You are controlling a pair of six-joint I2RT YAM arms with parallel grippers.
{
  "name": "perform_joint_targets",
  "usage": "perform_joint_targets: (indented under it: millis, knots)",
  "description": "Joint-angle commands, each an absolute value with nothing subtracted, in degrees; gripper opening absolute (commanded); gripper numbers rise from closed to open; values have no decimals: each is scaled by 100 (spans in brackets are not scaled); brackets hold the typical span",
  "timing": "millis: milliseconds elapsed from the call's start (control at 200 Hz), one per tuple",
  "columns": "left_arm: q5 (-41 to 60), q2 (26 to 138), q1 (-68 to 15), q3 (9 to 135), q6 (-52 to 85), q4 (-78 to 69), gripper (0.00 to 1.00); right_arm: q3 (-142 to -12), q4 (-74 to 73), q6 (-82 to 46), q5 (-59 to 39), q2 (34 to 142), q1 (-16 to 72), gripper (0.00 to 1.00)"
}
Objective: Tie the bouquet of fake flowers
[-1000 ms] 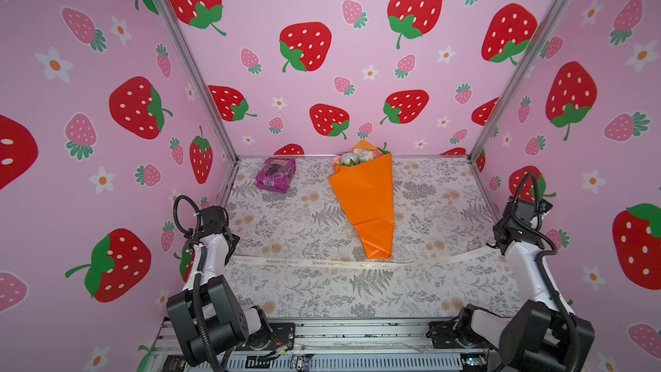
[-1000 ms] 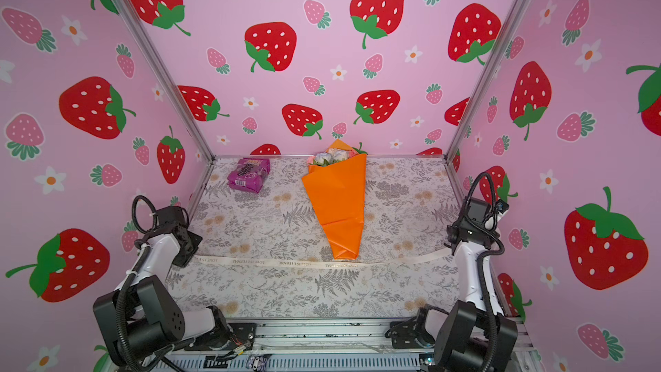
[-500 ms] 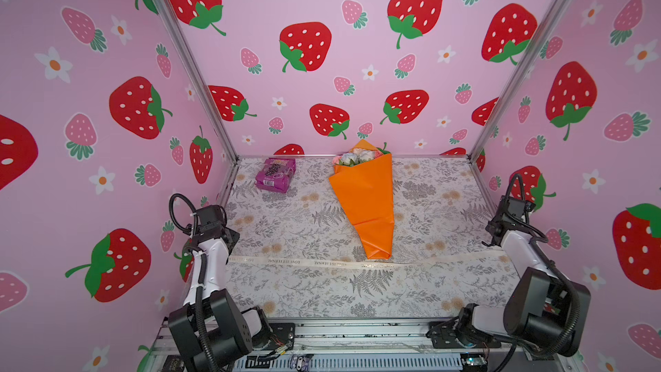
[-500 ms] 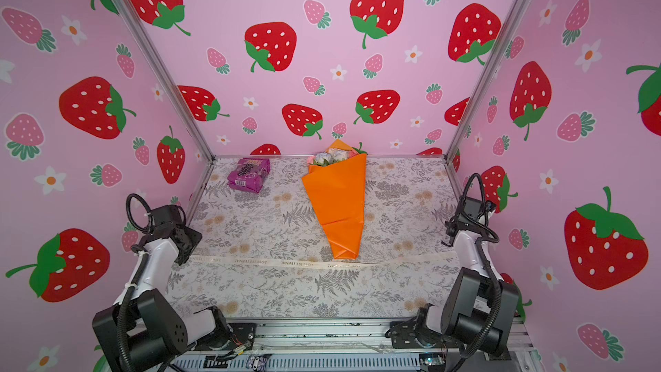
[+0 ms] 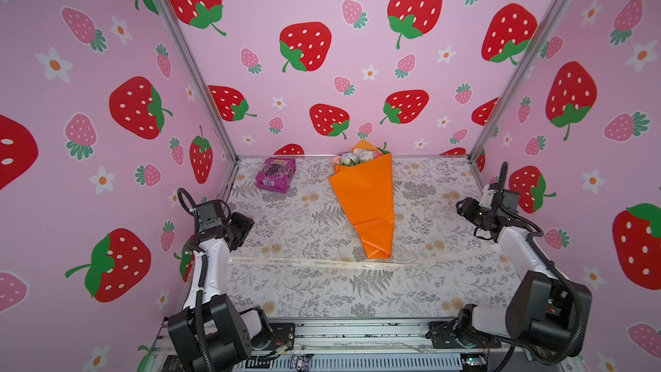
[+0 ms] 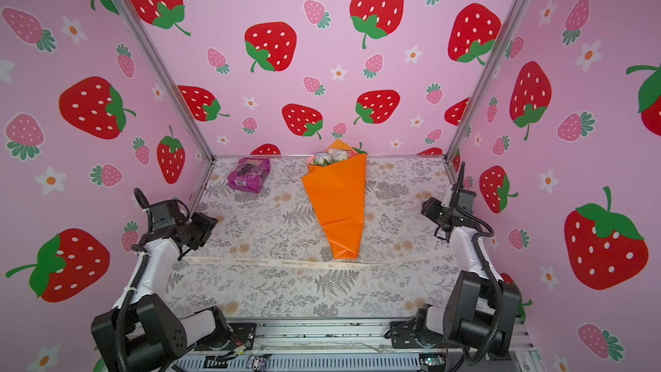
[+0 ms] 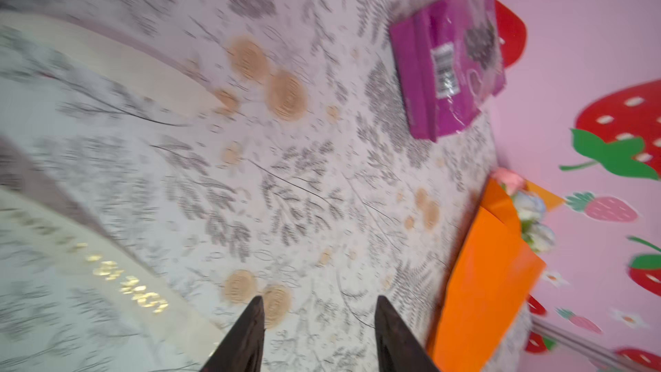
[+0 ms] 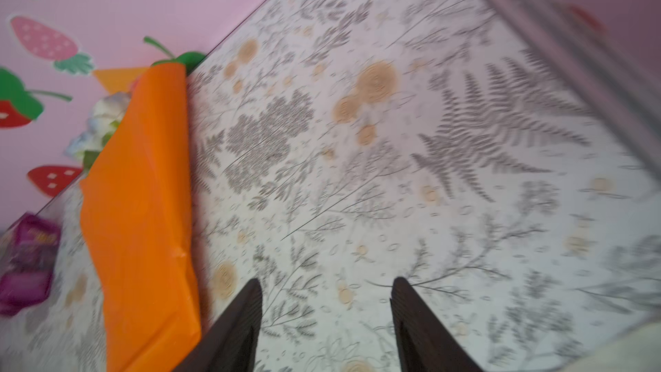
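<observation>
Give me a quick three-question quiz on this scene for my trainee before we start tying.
1. True or false: the ribbon is already wrapped around the bouquet.
2. What lies near the table's far left corner? A) purple snack packet B) scissors C) vase
3. Fill in: the left gripper and right gripper both have jaws ____, holding nothing.
Key: 1. False: it lies flat across the table, in front of the bouquet's narrow end. 2. A. 3. Open.
</observation>
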State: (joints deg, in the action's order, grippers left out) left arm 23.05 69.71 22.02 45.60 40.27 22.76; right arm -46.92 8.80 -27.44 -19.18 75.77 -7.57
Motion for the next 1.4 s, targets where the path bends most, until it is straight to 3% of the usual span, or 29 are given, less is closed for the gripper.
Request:
perform_joint_targets:
  millis: [0,260,445,775,1261,1396]
  knots:
    - [3562,7257,1503,4417,4255,1509,50,-4544,510,-2836,-2826,7808,-223,61]
    - [3450,7869,-358,4171,4662,691,51,-4203,578,-2877,-2740,7915,876,61]
    - [3649,8290,-1155,3838,5076,-572,65,-3827,132,-3132,-3020,7989,1174,61]
    - [4164,9848,-1549,4554,5910,-2002,66,-4111,-676,-3471,-3357,8862,1485,62]
    - [4217,11627,-1648,6187,6420,-2272,65,-5818,-791,-3393,-3877,10932,1485,64]
    - [4271,12053,-1653,6596,6544,-2268,60,-6433,-718,-3384,-3932,11477,1468,64]
